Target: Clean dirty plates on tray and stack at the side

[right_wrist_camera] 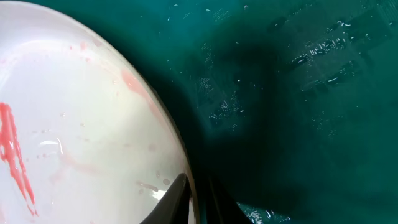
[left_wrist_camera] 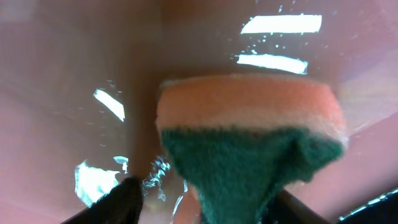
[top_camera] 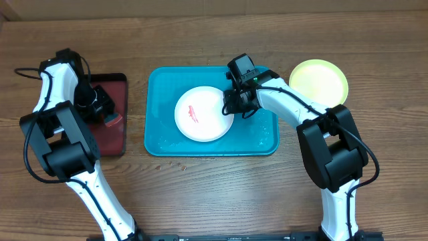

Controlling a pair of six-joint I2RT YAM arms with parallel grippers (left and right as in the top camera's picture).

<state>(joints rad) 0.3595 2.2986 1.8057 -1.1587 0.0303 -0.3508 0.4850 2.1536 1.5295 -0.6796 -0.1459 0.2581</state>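
White plate (top_camera: 200, 115), red-smeared, lies on the turquoise tray (top_camera: 160, 142); the right pincer (top_camera: 231, 106) pinches its rim. The left pincer (top_camera: 101, 110) straddles the sponge (left_wrist_camera: 249, 143), grip unconfirmed. Next, probably: bring sponge over, scrub the smear.

white plate (top_camera: 204, 126) red-smeared, turquoise tray (top_camera: 159, 137), orange-green sponge (left_wrist_camera: 249, 118)

Off to the left on the wooden tabletop (top_camera: 200, 194): a small dark red tray (top_camera: 118, 142) with a black rim. Seen up close, wet and glossy, speckled with droplets and bright white reflections. Against that wet red surface, a sponge (left_wrist_camera: 249, 118): orange-pink foam uppermost, dark green scouring layer below, bowed and narrowing toward the bottom.
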